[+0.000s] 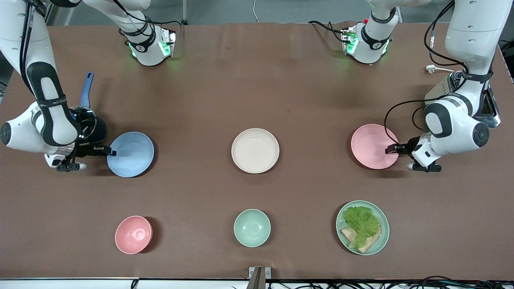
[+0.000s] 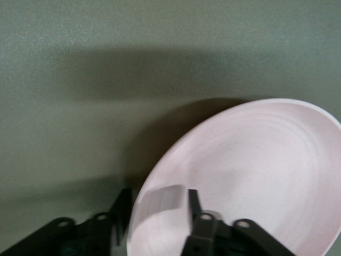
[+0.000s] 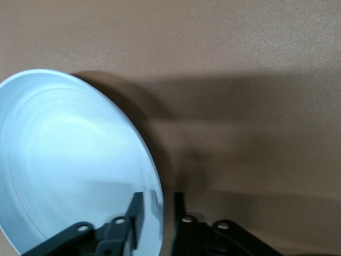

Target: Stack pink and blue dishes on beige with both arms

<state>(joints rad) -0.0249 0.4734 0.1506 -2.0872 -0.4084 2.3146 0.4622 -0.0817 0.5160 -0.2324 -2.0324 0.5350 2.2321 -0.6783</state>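
Fingers of both grippers, left gripper (image 1: 391,149) and right gripper (image 1: 109,152), are closing on rims of 2 plates, pink plate (image 1: 373,146) and blue plate (image 1: 131,154), flanking the beige plate (image 1: 255,150); next, probably lifting them inward.

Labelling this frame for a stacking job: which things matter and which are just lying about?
Job: pink plate at left gripper; blue plate at right gripper; beige plate.
Lying about: pink bowl, green bowl, lettuce plate.
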